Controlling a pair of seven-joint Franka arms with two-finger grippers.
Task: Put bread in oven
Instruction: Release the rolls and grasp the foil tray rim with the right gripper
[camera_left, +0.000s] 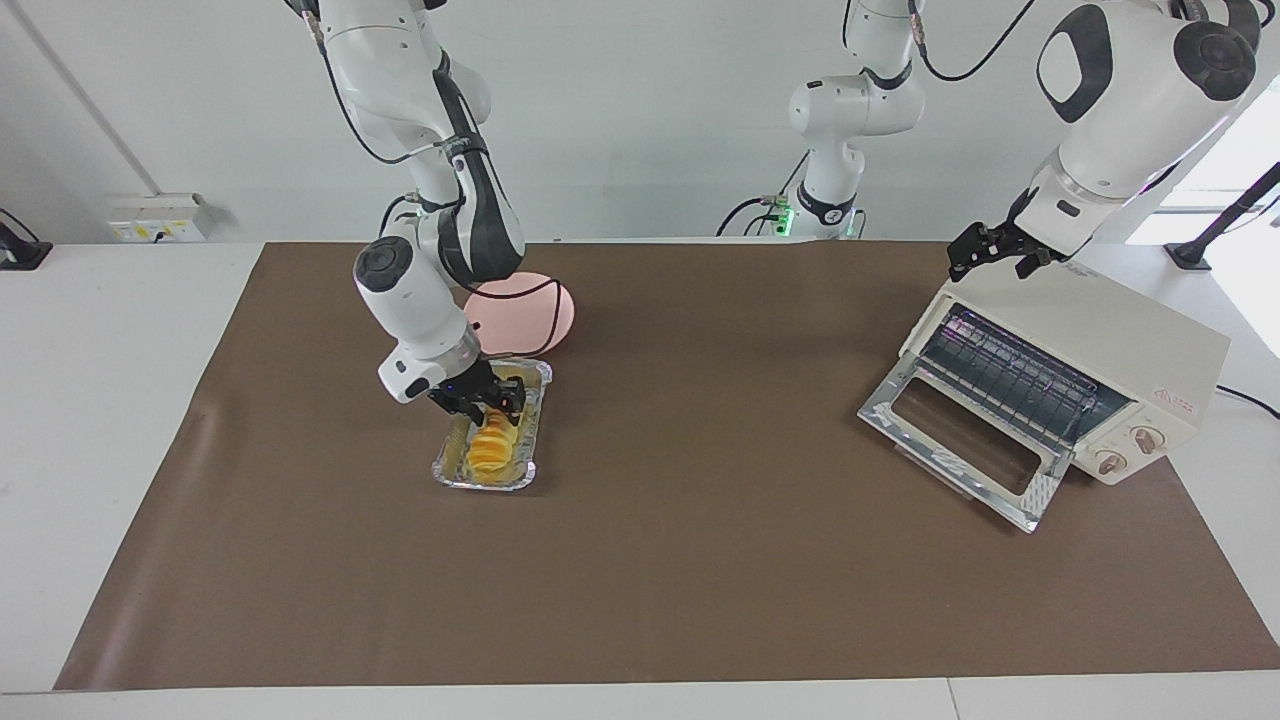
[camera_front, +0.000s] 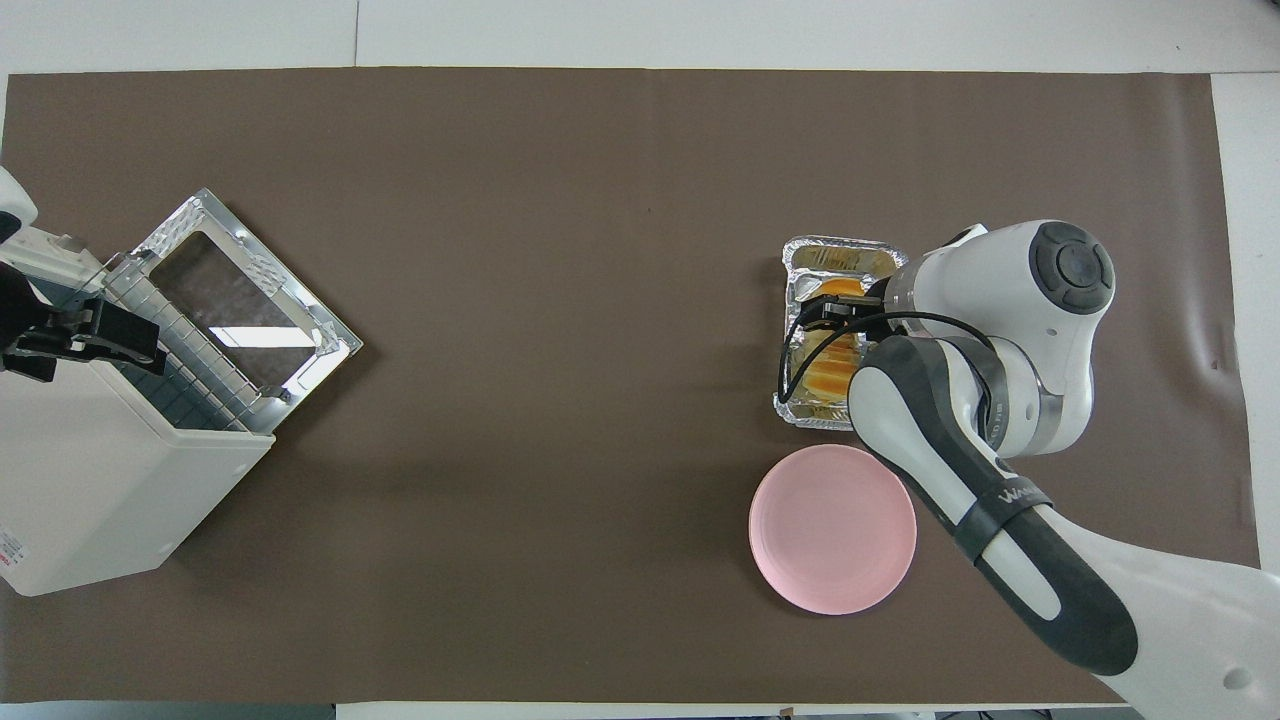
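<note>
Crinkled shiny foil tray (camera_left: 447, 472); matt brown table cover (camera_left: 700, 560); glossy metal-framed oven (camera_left: 1150, 350).

— What sort of room was I driving in?

— A robotics lab, from what I saw: a long white table (camera_left: 100, 330) under a brown mat (camera_left: 700, 560), bare white walls, a third white robot arm (camera_left: 850, 110) with trailing black cables at the wall, and a wall-mounted socket strip (camera_left: 160, 222).

bread (camera_left: 489, 448): golden ridged loaf, lying flat lengthwise in the foil tray (camera_left: 527, 476) under my right fingers, toward my right arm's end | oven (camera_left: 1130, 345): cream-white, glass door dropped open, rack showing, at my left arm's end
</note>
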